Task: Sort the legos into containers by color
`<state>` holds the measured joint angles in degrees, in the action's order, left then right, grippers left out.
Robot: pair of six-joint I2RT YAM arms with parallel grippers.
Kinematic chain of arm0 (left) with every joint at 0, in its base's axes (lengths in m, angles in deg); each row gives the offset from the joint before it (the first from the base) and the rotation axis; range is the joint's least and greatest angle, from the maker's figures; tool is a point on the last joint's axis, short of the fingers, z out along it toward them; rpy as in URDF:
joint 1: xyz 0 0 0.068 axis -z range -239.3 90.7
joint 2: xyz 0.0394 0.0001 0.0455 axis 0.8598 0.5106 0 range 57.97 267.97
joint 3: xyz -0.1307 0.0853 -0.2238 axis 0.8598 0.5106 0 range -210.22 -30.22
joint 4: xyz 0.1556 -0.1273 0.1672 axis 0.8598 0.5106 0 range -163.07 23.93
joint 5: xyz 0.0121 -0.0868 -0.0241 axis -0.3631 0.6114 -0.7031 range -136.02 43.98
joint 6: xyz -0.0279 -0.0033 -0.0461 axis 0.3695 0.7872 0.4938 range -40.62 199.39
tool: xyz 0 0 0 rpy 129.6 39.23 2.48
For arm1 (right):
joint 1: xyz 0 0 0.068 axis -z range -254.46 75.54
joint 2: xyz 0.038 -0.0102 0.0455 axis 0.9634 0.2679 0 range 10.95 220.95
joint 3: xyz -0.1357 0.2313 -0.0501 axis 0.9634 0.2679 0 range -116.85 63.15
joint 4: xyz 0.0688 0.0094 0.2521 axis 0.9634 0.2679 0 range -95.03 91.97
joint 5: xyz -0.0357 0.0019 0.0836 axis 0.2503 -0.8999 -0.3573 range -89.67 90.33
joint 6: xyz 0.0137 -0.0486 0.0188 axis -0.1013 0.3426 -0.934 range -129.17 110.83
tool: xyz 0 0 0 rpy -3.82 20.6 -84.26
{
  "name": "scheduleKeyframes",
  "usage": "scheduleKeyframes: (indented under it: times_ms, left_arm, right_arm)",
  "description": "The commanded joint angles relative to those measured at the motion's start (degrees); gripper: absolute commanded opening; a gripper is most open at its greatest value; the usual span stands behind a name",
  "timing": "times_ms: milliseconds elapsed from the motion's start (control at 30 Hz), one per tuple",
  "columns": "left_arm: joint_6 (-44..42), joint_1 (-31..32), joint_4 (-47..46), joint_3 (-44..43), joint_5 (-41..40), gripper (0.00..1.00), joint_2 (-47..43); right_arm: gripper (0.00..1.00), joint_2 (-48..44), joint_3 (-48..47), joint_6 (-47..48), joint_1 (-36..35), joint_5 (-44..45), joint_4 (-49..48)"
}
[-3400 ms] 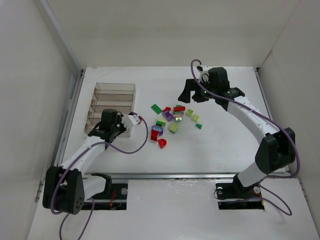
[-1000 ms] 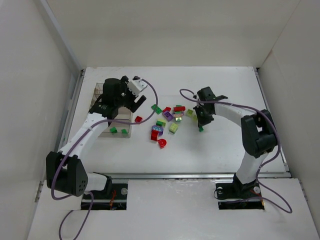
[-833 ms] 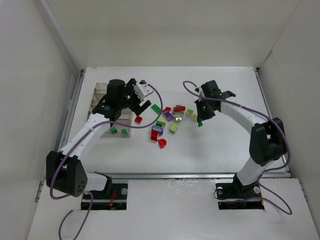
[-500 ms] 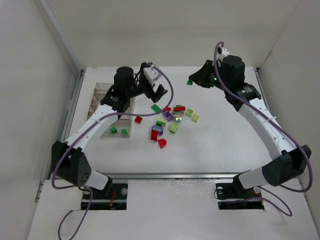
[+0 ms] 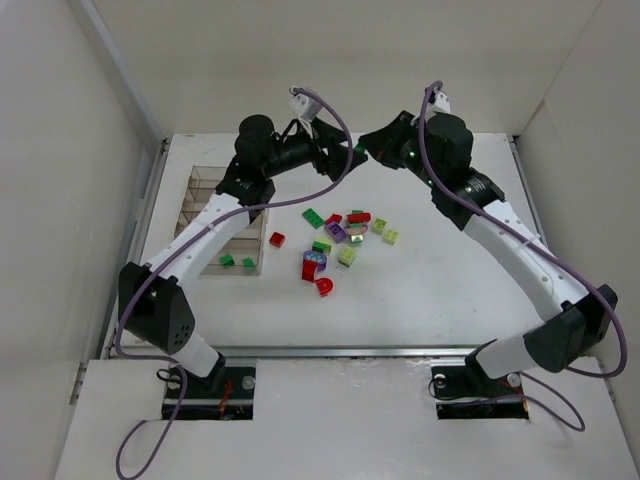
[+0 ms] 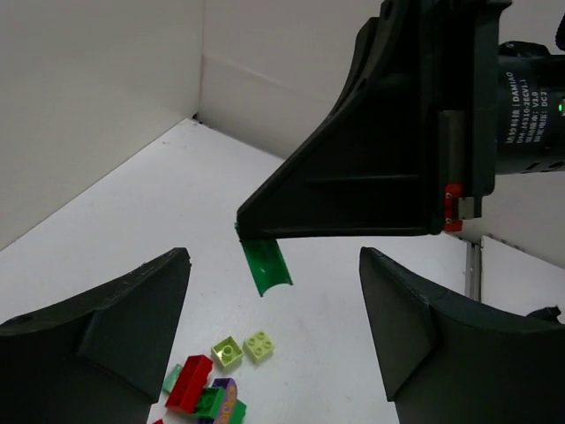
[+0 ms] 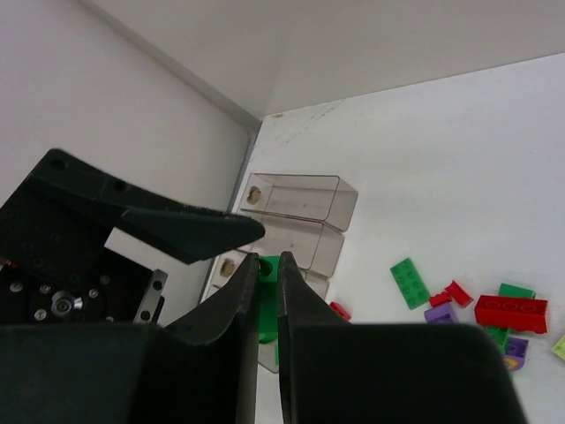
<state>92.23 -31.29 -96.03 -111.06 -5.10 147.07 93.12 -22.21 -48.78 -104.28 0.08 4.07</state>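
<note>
**Two grippers meeting in mid-air over the far side of the worktop**

At the left, the clear container (image 5: pixel 206 232) is sitting on the worktop (image 5: pixel 450 290), with two green legos (image 5: pixel 237 262) lying in its nearest row and a red brick (image 5: pixel 277 239) lying just outside its right wall. Raised above and to the right of it, the left gripper (image 5: pixel 333 150) is standing wide open – its fingers (image 6: pixel 132 327) are holding nothing and touching nothing. Facing it, the right gripper (image 7: pixel 267 261) is pinching a dark green brick (image 6: pixel 267 265) between nearly closed fingers, and the brick is hanging from their tips, seen between the left gripper's open fingers in the left wrist view, apart from both. Below the two grippers, the loose legos (image 5: pixel 345 235) – red, green, yellow-green and purple – are lying clustered on the worktop, to the right of the container.
</note>
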Motion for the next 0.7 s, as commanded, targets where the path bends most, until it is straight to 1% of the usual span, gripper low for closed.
scheduleKeyframes:
  times_ms: [0, 33, 100, 167, 233, 300, 367, 433, 467, 500, 567, 600, 633, 667]
  left_arm:
    - [1.23, 0.64, -1.66, -1.96, 0.65, 0.73, -0.95]
    - [0.61, 0.64, -0.34, -2.83, -0.14, 0.72, -0.95]
    - [-0.71, 1.17, 4.92, -4.84, -1.71, 0.64, 0.46]
    - [-1.33, 1.17, 5.81, -5.47, -2.25, 0.58, 1.25]
    - [-2.03, 1.17, 5.82, -6.17, -2.26, 0.55, 1.78]
    - [-2.03, 1.17, 5.82, -6.17, -3.57, 0.55, 1.78]
    - [-2.64, 1.17, 6.52, -6.17, -5.41, 0.45, 1.78]
    - [-3.25, 1.17, 7.32, -6.17, -5.42, 0.37, 2.31]
    - [-3.26, 1.17, 8.01, -6.78, -5.42, 0.32, 2.31]
    - [-3.26, 1.17, 8.02, -6.79, -5.42, 0.3, 2.31]
    - [-3.26, 1.17, 8.02, -6.79, -5.94, 0.22, 2.31]
    - [-3.78, 1.17, 8.02, -6.79, -5.95, 0.17, 2.31]
    - [-3.79, 1.17, 8.02, -6.79, -6.47, 0.04, 2.31]
    - [-3.79, 1.17, 8.02, -6.79, -6.47, 0.0, 2.31]
  right_arm:
    - [0.0, -2.19, -0.16, -1.25, -0.76, 4.03, -3.39]
    - [0.0, -2.19, -0.16, -1.25, -0.76, 4.03, -3.39]
    - [0.0, -2.19, -0.16, -1.25, -0.76, 4.03, -3.39]
    - [0.0, -2.19, 0.37, -1.25, -0.76, 4.03, -3.39]
    - [0.0, -2.19, 0.89, -1.25, -0.76, 4.03, -3.39]
    - [0.0, -2.19, 0.9, -1.25, -0.76, 2.37, -3.39]
    - [0.0, -1.49, 0.9, -1.25, -0.76, 1.75, -3.39]
    - [0.0, -0.97, 0.9, -1.25, -0.76, 1.13, -3.39]
    - [0.0, -0.96, 0.9, -1.25, -0.76, 1.13, -3.39]
    - [0.0, -0.96, 0.9, -1.25, -0.76, 0.52, -3.39]
    - [0.0, -0.43, 0.38, -0.73, -0.76, -0.09, -3.39]
    - [0.0, -0.43, 0.37, -0.73, -0.76, -0.1, -3.39]
    - [0.0, 0.09, 0.37, -0.73, -0.76, -0.8, -3.39]
    - [0.0, 0.09, 0.37, -0.73, -0.76, -0.8, -3.39]
